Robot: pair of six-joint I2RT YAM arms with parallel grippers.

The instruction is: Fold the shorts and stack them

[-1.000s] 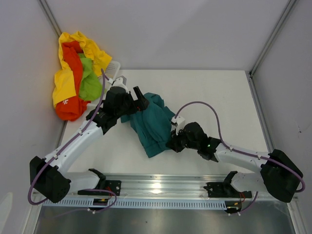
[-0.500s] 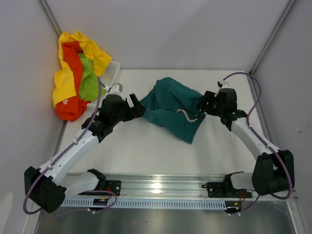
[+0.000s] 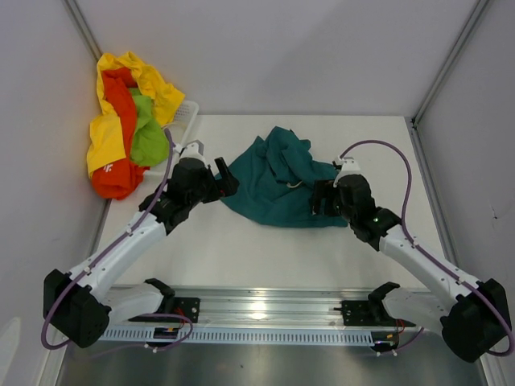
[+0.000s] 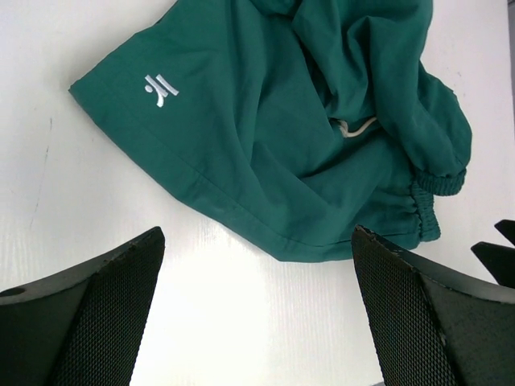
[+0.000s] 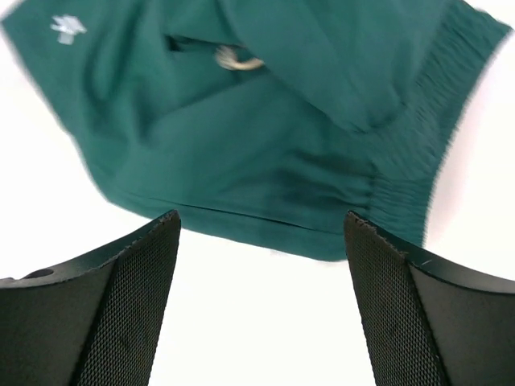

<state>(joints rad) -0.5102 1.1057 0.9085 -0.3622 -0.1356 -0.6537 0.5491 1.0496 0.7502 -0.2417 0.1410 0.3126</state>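
both jaws gape wide, gripping nothing; i note teal shorts [image 3: 273, 181] crumpled on worktop [image 3: 265, 249] just beyond their tips.

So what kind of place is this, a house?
Probably a robot test booth, not a house: a left arm and right arm bolted to a metal rail, a white table, plain white walls.

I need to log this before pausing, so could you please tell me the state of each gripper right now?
Left gripper: open, holding nothing, just short of the teal shorts.
Right gripper: open, holding nothing.
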